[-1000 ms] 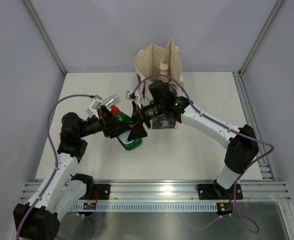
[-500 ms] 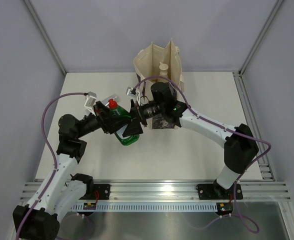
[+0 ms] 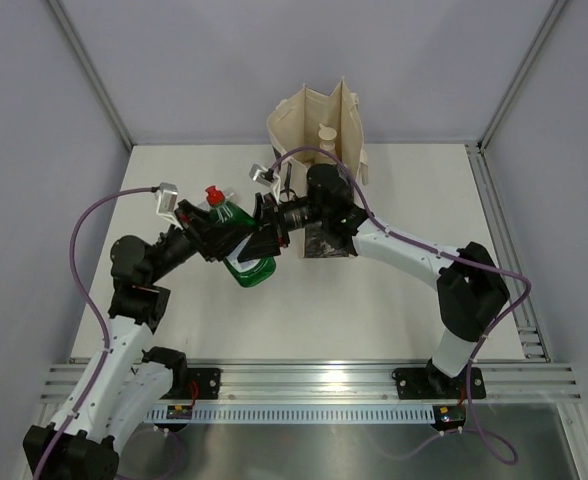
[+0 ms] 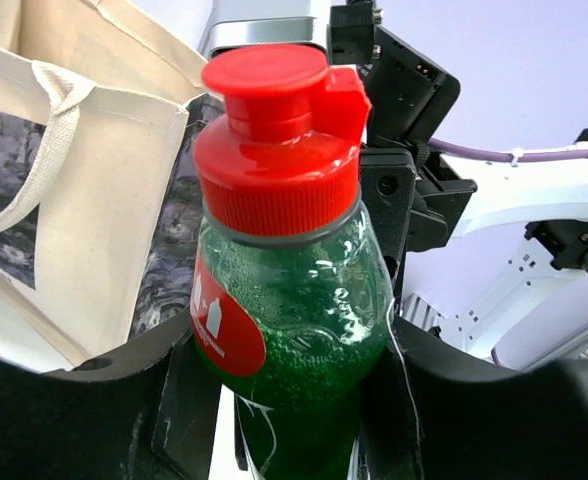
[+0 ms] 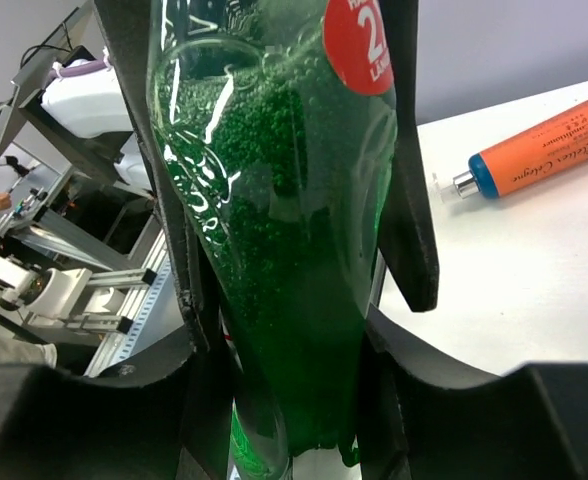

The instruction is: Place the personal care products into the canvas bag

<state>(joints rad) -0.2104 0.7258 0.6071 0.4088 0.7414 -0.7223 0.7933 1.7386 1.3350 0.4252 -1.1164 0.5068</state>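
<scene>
Big white "2" on the green bottle's [image 5: 274, 250] red round label [image 5: 359, 45], the small letters under it cut off. From the left wrist, its red sticker [image 4: 224, 325] shows a white bottle pictogram and lettering. The orange bottle [image 5: 544, 150] carries dark script, seemingly "Atelier Cologne", the rest too small.

The left claw [image 4: 284, 405] and right claw [image 5: 286, 395] close on the green bottle [image 3: 251, 270] from opposite sides with no gap between them, the tall bag [image 3: 286, 120] stands just behind the right claw, an orange bottle [image 5: 542, 150] lies by the left arm, and open worktop [image 3: 374, 300] lies nearer.
</scene>
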